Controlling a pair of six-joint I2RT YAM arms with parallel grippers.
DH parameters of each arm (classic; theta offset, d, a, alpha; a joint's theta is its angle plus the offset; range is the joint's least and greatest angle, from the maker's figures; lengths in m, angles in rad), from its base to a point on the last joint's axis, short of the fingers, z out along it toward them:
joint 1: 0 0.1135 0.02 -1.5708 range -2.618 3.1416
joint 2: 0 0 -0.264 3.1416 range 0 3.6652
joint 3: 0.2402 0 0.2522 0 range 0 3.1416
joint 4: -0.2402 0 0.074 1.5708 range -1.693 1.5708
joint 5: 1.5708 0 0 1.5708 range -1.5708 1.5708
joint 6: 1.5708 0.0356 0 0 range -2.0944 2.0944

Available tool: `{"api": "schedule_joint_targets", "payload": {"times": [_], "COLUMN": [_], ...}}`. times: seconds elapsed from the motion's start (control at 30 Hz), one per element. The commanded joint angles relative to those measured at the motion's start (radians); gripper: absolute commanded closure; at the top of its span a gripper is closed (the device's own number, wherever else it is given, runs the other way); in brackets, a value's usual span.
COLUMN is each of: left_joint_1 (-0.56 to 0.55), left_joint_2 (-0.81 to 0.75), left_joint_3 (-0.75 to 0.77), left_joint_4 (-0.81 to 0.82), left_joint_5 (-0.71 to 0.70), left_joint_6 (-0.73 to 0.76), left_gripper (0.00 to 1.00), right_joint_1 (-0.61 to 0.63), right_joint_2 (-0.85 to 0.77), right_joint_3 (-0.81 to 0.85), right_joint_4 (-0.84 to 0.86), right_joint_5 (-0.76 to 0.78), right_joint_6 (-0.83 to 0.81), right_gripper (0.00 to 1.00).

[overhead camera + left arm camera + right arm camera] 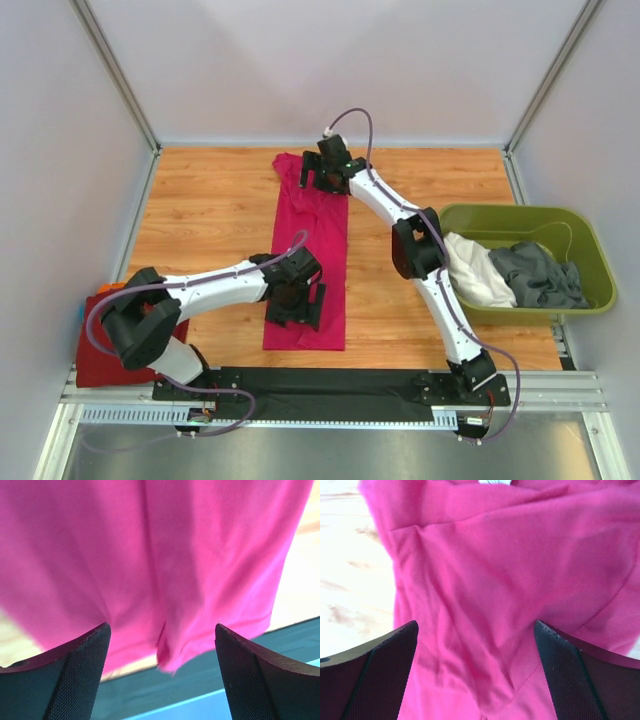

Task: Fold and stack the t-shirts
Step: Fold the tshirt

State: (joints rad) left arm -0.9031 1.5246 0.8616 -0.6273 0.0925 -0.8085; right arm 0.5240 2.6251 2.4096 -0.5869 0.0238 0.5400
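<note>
Lying folded at the left near corner of the counter [200, 215], a dark red shirt [98, 362] is partly hidden by the left arm's elbow. That arm reaches rightwards to the middle of the counter, where the left tool [297, 308] hangs over the near end of a magenta shirt [318, 235]. Its jaws stand wide and grip nothing. In its wrist view the two dark fingers [82, 677] frame the shirt's near hem, though whether they touch the cloth cannot be told. The magenta shirt is folded into a long narrow strip. It runs from close to the black mat [340, 385] at the near edge up to the far edge of the counter.

At that far end the right tool [320, 172] points down at the bunched collar part, also spread wide with nothing clamped. Wrinkled pink cloth fills the space between its fingers in the wrist view.

Farther right, an olive-green bin [590, 262] sits at the counter's right side. A white shirt [478, 275] lies in the bin's left side, just beside the right arm, and a crumpled grey shirt [540, 275] lies inside next to it.
</note>
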Motion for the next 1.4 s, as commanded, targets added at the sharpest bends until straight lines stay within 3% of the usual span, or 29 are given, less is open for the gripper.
{"api": "schedule_joint_targets", "payload": {"times": [0.0, 0.17, 0.37, 0.43, 0.53, 0.63, 0.77, 0.87, 1.03, 1.37], "left_joint_1": [-0.005, 0.041, 0.254, 0.367, 0.449, 0.457, 0.458, 0.458, 0.458, 0.457], "left_joint_2": [-0.123, -0.283, -0.513, -0.573, -0.632, -0.679, -0.809, -0.892, -0.903, -0.931], "left_joint_3": [0.127, 0.212, 0.042, -0.030, -0.131, -0.217, -0.309, -0.371, -0.475, -0.565], "left_joint_4": [-0.155, -0.264, -0.224, -0.219, -0.190, -0.178, -0.207, -0.212, -0.196, -0.098], "left_joint_5": [-0.059, -0.131, -0.042, 0.059, 0.144, 0.234, 0.217, 0.236, 0.269, 0.277], "left_joint_6": [0.055, 0.060, 0.081, 0.097, 0.114, 0.077, 0.037, -0.026, -0.107, -0.138], "left_gripper": [0.08, 0.04, 0.03, 0.04, 0.09, 0.13, 0.18, 0.22, 0.25, 0.33], "right_joint_1": [-0.024, -0.024, 0.014, 0.057, 0.119, 0.192, 0.338, 0.467, 0.548, 0.602], "right_joint_2": [-0.195, -0.504, -0.894, -0.979, -1.164, -1.279, -1.352, -1.350, -1.311, -1.238], "right_joint_3": [0.048, -0.059, -0.583, -0.810, -1.103, -1.288, -1.524, -1.604, -1.684, -1.716], "right_joint_4": [0.016, -0.066, -0.123, -0.149, -0.140, -0.088, -0.059, -0.034, 0.074, 0.125], "right_joint_5": [-0.084, -0.105, -0.026, 0.022, 0.050, 0.021, 0.036, 0.041, -0.007, -0.001], "right_joint_6": [-0.049, -0.063, 0.006, 0.069, 0.193, 0.340, 0.506, 0.604, 0.716, 0.775], "right_gripper": [0.00, 0.00, 0.00, 0.00, 0.01, 0.14, 0.20, 0.22, 0.32, 0.33]}}
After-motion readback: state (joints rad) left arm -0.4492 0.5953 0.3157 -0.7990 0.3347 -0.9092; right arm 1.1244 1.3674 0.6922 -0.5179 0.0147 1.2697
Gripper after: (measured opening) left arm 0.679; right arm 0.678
